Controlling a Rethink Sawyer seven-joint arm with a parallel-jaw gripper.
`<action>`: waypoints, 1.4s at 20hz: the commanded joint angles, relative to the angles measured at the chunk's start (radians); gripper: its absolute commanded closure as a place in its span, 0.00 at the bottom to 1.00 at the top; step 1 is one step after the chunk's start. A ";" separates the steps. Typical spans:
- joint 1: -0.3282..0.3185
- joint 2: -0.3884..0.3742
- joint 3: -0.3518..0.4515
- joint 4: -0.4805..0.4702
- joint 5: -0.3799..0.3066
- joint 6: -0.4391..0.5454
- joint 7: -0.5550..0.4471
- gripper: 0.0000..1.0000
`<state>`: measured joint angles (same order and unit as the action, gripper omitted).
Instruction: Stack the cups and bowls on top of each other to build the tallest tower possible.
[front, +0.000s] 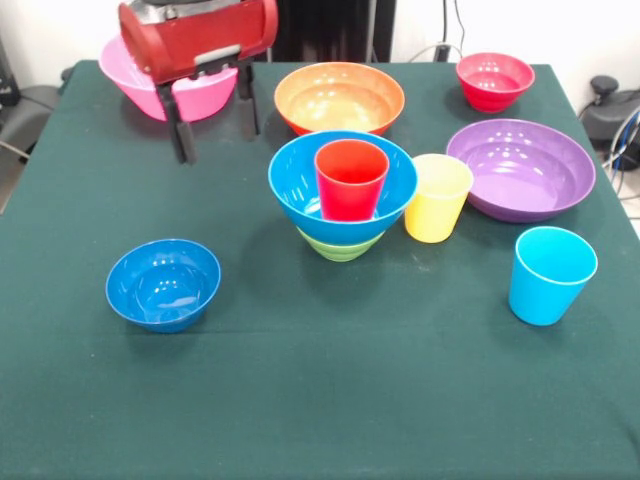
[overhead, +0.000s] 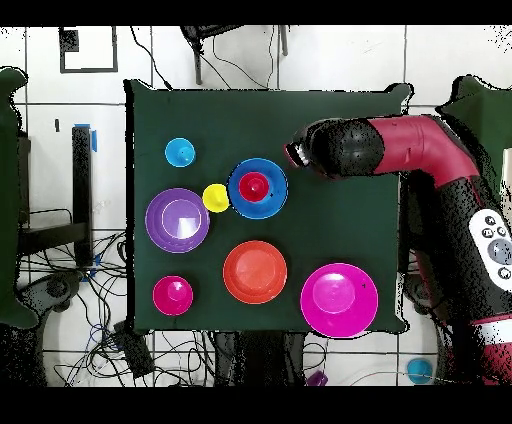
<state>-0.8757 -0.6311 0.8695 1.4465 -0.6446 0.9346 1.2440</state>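
Table (front: 320, 400): dark green cloth, ten vessels and one gripper on or over it. Entries run left to right as the front view shows them.

1. Small blue bowl (front: 163, 285): upright and empty, alone at the near left, well apart from everything else. The overhead view does not show it.
2. Pink bowl (front: 150, 90) (overhead: 339, 299): far left corner, upright, partly hidden behind the gripper in the front view.
3. Gripper (front: 220, 142): red body with two black fingers (front: 180, 125) pointing down and spread wide, with nothing between them. It stands in front of the pink bowl. The tips are well above the cloth. The arm (overhead: 400, 145) reaches in over the table in the overhead view.
4. Orange bowl (front: 339, 98) (overhead: 255, 271): far centre, upright and empty.
5. Tower (front: 342, 200), mid-table, three pieces:
   - green bowl (front: 340, 247) at the bottom, only its rim and lower wall showing;
   - large blue bowl (front: 300, 190) (overhead: 272, 195) seated in it;
   - red cup (front: 351, 180) (overhead: 254, 185) upright inside the blue bowl.
6. Yellow cup (front: 437, 198) (overhead: 215, 198): upright, just beside the tower on its right.
7. Red bowl (front: 494, 80) (overhead: 173, 295): far right corner, upright.
8. Purple bowl (front: 520, 168) (overhead: 177, 220): wide and shallow, near the yellow cup, empty.
9. Sky-blue cup (front: 551, 275) (overhead: 180, 153): upright on the cloth at the near right, apart from the tower.
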 joint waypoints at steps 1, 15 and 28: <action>0.031 0.072 -0.015 -0.128 -0.068 0.164 -0.404 0.00; 0.025 0.126 0.000 -0.210 -0.061 0.164 -0.486 0.00; 0.081 0.210 0.000 -0.271 -0.079 0.080 -0.490 0.00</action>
<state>-0.8439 -0.4783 0.8728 1.2099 -0.6450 1.0358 1.0601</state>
